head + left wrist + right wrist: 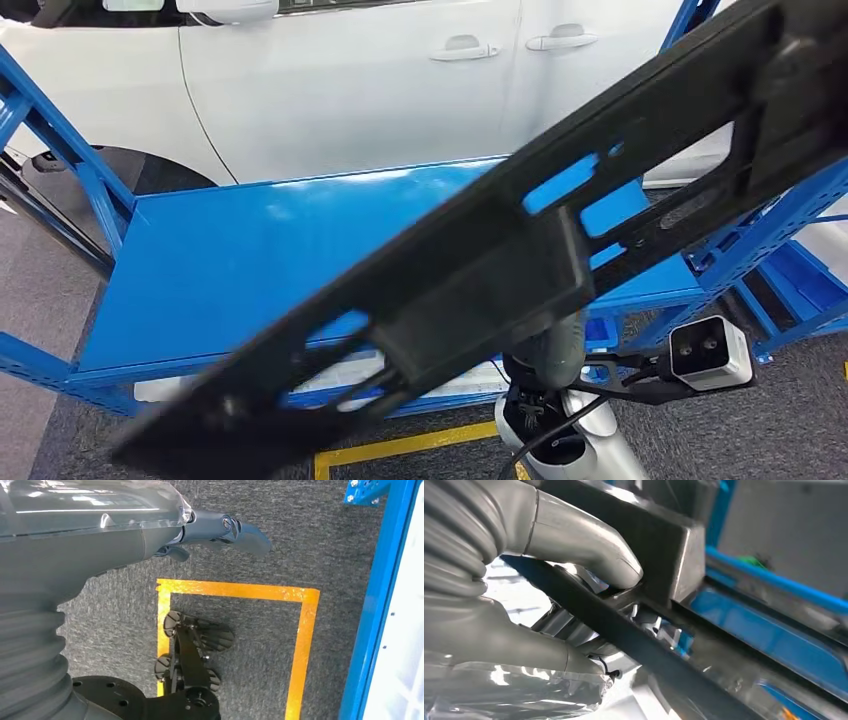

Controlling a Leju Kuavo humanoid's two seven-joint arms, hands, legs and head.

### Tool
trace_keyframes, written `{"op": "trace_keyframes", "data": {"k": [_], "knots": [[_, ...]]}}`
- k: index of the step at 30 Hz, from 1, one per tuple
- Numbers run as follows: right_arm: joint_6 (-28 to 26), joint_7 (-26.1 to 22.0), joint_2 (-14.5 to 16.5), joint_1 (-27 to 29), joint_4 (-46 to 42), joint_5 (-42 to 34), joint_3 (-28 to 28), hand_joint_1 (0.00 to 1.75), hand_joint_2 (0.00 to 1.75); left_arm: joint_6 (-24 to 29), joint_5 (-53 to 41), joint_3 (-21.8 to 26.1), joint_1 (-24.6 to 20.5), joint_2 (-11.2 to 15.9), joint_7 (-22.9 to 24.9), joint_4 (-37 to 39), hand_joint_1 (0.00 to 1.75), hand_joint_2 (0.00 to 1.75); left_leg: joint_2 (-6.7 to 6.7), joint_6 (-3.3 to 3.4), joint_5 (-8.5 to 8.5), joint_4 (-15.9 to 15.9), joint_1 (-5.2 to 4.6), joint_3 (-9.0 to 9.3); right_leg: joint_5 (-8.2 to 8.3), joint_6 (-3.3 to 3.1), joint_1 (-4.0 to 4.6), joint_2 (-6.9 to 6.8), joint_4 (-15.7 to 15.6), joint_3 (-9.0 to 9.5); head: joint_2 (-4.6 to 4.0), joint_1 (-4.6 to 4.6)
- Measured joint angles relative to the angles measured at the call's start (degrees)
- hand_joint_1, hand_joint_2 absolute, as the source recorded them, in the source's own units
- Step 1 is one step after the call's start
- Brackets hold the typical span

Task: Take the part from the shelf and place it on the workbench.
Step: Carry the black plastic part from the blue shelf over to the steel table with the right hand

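A long black plastic part (480,270) with several cut-out slots hangs slanted across the head view, above the blue shelf board (230,250). My right arm comes up under its middle. The right hand (574,550) grips the part (674,545), with the thumb pressed on a raised block and darker fingers underneath the bar. The left hand (215,530) hangs at my side over the floor, its fingers stretched out and holding nothing.
A white car (350,80) stands right behind the shelf. Blue shelf uprights (60,150) rise at left and right (760,230). Yellow tape (235,590) marks a box on the grey carpet by my feet, next to the shelf frame (375,605).
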Motion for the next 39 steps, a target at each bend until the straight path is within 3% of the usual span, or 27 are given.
{"op": "trace_keyframes", "data": {"k": [2, 4, 5, 6, 7, 9, 10, 11, 14, 15, 16, 19, 20, 21, 22, 24, 26, 27, 29, 30, 31, 34, 35, 36, 37, 39], "knots": [[1.3, 0.4, -0.2, 0.3, 0.0, 1.5, 0.7, 1.75, 1.75, -0.1, -0.3, 0.0, 0.0, 0.1, 0.0, 0.0, 0.0, 1.75, 0.14, -0.52, -4.34, 5.0, 0.19, -1.77, 0.95, -0.64, -0.1, -0.23, -0.3, -0.87, 0.0, -0.01], [1.7, 0.5, -0.4, 0.7, 0.2, 2.3, 1.2, 1.75, 1.75, -0.1, -0.5, 0.0, -0.1, 0.1, 0.0, 0.0, 0.0, 1.75, 0.2, -0.91, -9.13, 12.5, 0.29, -3.98, 1.81, -0.85, 0.06, -0.38, -0.2, -2.02, 0.0, -0.01], [1.7, 0.5, -0.6, 0.8, 0.3, 2.4, 1.3, 1.75, 1.75, -0.1, -0.5, 0.0, -0.1, 0.1, 0.0, 0.0, 0.0, 1.75, 0.21, -1.0, -10.33, 14.8, 0.3, -4.27, 2.29, -0.84, 0.13, -0.43, -0.2, -2.66, 0.0, -0.01], [1.7, 0.5, -0.7, 0.9, 0.3, 2.4, 1.3, 1.75, 1.75, -0.1, -0.5, 0.0, -0.1, 0.1, 0.0, 0.0, 0.0, 1.75, 0.21, -1.01, -10.41, 14.7, 0.3, -3.38, 2.79, -0.78, 0.16, -0.45, -0.1, -3.31, 0.0, -0.01], [1.7, 0.5, -0.7, 1.0, 0.4, 2.4, 1.3, 1.75, 1.75, -0.1, -0.5, 0.0, -0.1, 0.1, 0.0, 0.0, 0.0, 1.75, 0.22, -0.93, -9.52, 12.2, 0.3, -1.19, 3.3, -0.69, 0.18, -0.43, -0.1, -3.94, 0.0, -0.01], [1.8, 0.5, -0.8, 1.0, 0.4, 2.4, 1.3, 1.75, 1.75, -0.1, -0.5, 0.0, -0.3, 0.2, 0.0, 0.0, 0.0, 1.75, 0.21, -0.5, -7.1, 3.2, 0.22, 5.12, 4.34, -0.3, 0.23, -0.39, 0.1, -4.89, 0.01, -0.01], [1.8, 0.6, -0.9, 1.0, 0.4, 2.4, 1.3, 1.75, 1.75, -0.1, -0.5, 0.0, -0.5, 0.2, 0.0, 0.0, 0.0, 1.75, 0.16, -0.14, -6.16, -0.4, 0.09, 7.22, 4.82, 0.01, 0.27, -0.37, 0.1, -5.1, 0.01, -0.01], [1.8, 0.6, -0.9, 1.1, 0.4, 2.5, 1.3, 1.75, 1.75, -0.1, -0.5, 0.0, -0.6, 0.2, 0.0, 0.0, 0.0, 1.75, 0.12, 0.26, -5.61, -2.2, -0.09, 8.2, 5.33, 0.37, 0.27, -0.38, 0.0, -5.18, 0.02, -0.01], [1.8, 0.6, -1.0, 1.1, 0.4, 2.7, 1.4, 1.75, 1.75, -0.1, -0.5, 0.0, -0.5, 0.2, 0.0, 0.0, 0.0, 1.75, 0.18, 1.43, -4.01, -2.4, -0.35, 7.3, 6.76, 1.43, 0.15, -0.35, -0.7, -5.24, 0.01, 0.01], [1.8, 0.6, -1.0, 1.2, 0.4, 2.7, 1.4, 1.75, 1.75, -0.1, -0.5, 0.0, -0.6, 0.2, 0.0, 0.0, 0.0, 1.75, 0.34, 1.86, -3.28, -2.5, -0.26, 6.77, 5.99, 1.73, 0.09, -0.33, -0.4, -5.65, 0.0, 0.01], [1.9, 0.7, -1.1, 1.2, 0.5, 2.8, 1.4, 1.75, 1.75, -0.1, -0.6, 0.0, -0.6, 0.2, -0.1, 0.0, 0.0, 1.75, 0.52, 2.26, -2.46, -2.6, -0.13, 6.05, 3.99, 2.0, 0.03, -0.3, 1.1, -6.42, 0.0, 0.02], [2.1, 1.1, -1.1, 1.1, 0.9, 3.8, 1.4, 1.75, 1.75, -0.1, -0.8, 0.0, -0.7, 0.2, -0.1, 0.0, 0.0, 1.75, 0.84, 2.84, -0.16, -2.6, -0.08, 3.29, -5.04, 2.61, -0.18, -0.31, 11.6, -9.54, 0.0, 0.01], [2.0, 1.2, -1.1, 1.1, 1.1, 4.3, 1.4, 1.75, 1.75, -0.1, -0.9, 0.0, -0.6, 0.2, -0.2, 0.0, 0.0, 1.75, 0.87, 2.8, 0.59, -2.5, -0.1, 2.27, -6.28, 2.73, -0.19, -0.31, 14.9, -9.84, 0.0, 0.01], [1.9, 1.3, -1.2, 1.1, 1.4, 4.9, 1.4, 1.75, 1.75, -0.1, -1.1, 0.0, -0.6, 0.2, -0.3, 0.0, 0.0, 1.75, 0.9, 2.71, 1.31, -2.4, -0.12, 1.22, -6.16, 2.77, -0.19, -0.32, 16.7, -9.25, 0.0, 0.0], [1.7, 1.3, -1.2, 1.1, 1.6, 5.6, 1.4, 1.75, 1.75, -0.1, -1.2, 0.0, -0.6, 0.2, -0.3, 0.0, 0.0, 1.75, 0.92, 2.59, 1.97, -2.3, -0.13, 0.18, -5.06, 2.71, -0.18, -0.31, 16.5, -7.64, 0.0, -0.01], [1.3, 1.2, -1.2, 1.1, 2.0, 7.3, 1.4, 1.75, 1.75, -0.2, -1.6, 0.0, -0.6, 0.2, -0.6, 0.0, 0.0, 1.75, 0.9, 2.26, 3.09, -1.9, -0.17, -1.49, -3.15, 2.22, -0.1, -0.31, 10.1, -1.27, 0.01, -0.01], [0.6, 0.8, -1.1, 1.1, 2.1, 9.2, 1.4, 1.75, 1.75, -0.2, -1.8, 0.0, -0.6, 0.2, -0.8, 0.0, 0.0, 1.75, 0.84, 1.73, 4.02, -1.5, -0.27, -2.4, -4.14, 1.57, 0.21, -0.31, 2.0, 4.79, 0.01, -0.01], [0.2, 0.5, -1.2, 1.0, 2.1, 10.0, 1.4, 1.75, 1.75, -0.2, -1.9, 0.0, -0.6, 0.2, -0.8, 0.0, 0.0, 1.75, 0.85, 1.4, 4.5, -1.5, -0.26, -2.58, -4.83, 1.25, 0.42, -0.31, -0.2, 6.12, 0.01, -0.01], [-0.5, 0.2, -1.3, 1.0, 2.1, 10.8, 1.4, 1.75, 1.75, -0.3, -2.0, 0.0, -0.6, 0.2, -0.9, 0.0, 0.0, 1.75, 0.86, 0.68, 5.47, -1.8, -0.17, -2.78, -4.4, 0.52, 0.56, -0.35, -1.1, 5.92, 0.0, 0.01], [-0.8, 0.1, -1.3, 0.9, 2.1, 11.0, 1.3, 1.75, 1.75, -0.3, -2.1, 0.0, -0.5, 0.2, -0.8, 0.0, 0.0, 1.75, 0.84, 0.33, 5.04, -1.6, -0.08, -3.08, -3.74, 0.05, 0.47, -0.44, -1.3, 5.48, 0.0, 0.01], [-1.1, 0.1, -1.4, 0.9, 2.0, 11.1, 1.3, 1.75, 1.75, -0.3, -2.2, 0.0, -0.5, 0.2, -0.8, 0.0, 0.0, 1.75, 0.81, 0.01, 3.54, -0.6, -0.01, -3.56, -2.98, -0.42, 0.34, -0.55, -1.5, 4.9, 0.0, 0.01], [-1.5, 0.2, -1.6, 1.0, 1.6, 11.2, 0.7, 1.75, 1.75, -0.2, -2.4, 0.0, -0.4, 0.2, -0.6, 0.0, 0.0, 1.75, 0.77, -0.88, -5.18, 8.4, 0.28, -5.83, -0.69, -1.14, 0.3, -0.72, -1.6, 2.34, 0.0, -0.01], [-1.4, 0.1, -1.7, 1.4, 1.4, 11.3, 0.4, 1.75, 1.75, -0.2, -2.4, 0.0, -0.4, 0.2, -0.5, 0.0, 0.0, 1.75, 0.78, -1.12, -6.81, 11.9, 0.33, -6.24, 0.06, -1.12, 0.34, -0.73, -1.5, 1.33, 0.0, -0.01], [-1.1, 0.0, -1.8, 1.8, 1.3, 11.5, 0.1, 1.75, 1.75, -0.1, -2.3, 0.0, -0.3, 0.2, -0.5, 0.0, 0.0, 1.75, 0.78, -1.28, -6.97, 14.3, 0.35, -6.06, 0.8, -1.04, 0.36, -0.75, -1.4, 0.27, 0.0, -0.01], [-0.8, -0.3, -1.9, 2.3, 1.1, 11.8, -0.2, 1.75, 1.75, 0.0, -2.3, 0.0, -0.3, 0.2, -0.5, 0.0, 0.0, 1.75, 0.78, -1.36, -5.78, 14.9, 0.37, -5.02, 1.49, -0.9, 0.36, -0.77, -1.2, -0.8, 0.0, -0.01], [0.0, -0.7, -2.0, 3.1, 0.6, 12.4, -0.9, 1.75, 1.75, 0.1, -2.2, 0.0, -0.3, 0.2, -0.4, 0.0, 0.0, 1.75, 0.77, -1.24, -3.05, 10.4, 0.45, -0.05, 2.77, -0.53, 0.34, -0.77, -0.7, -2.76, 0.0, -0.01]]}}
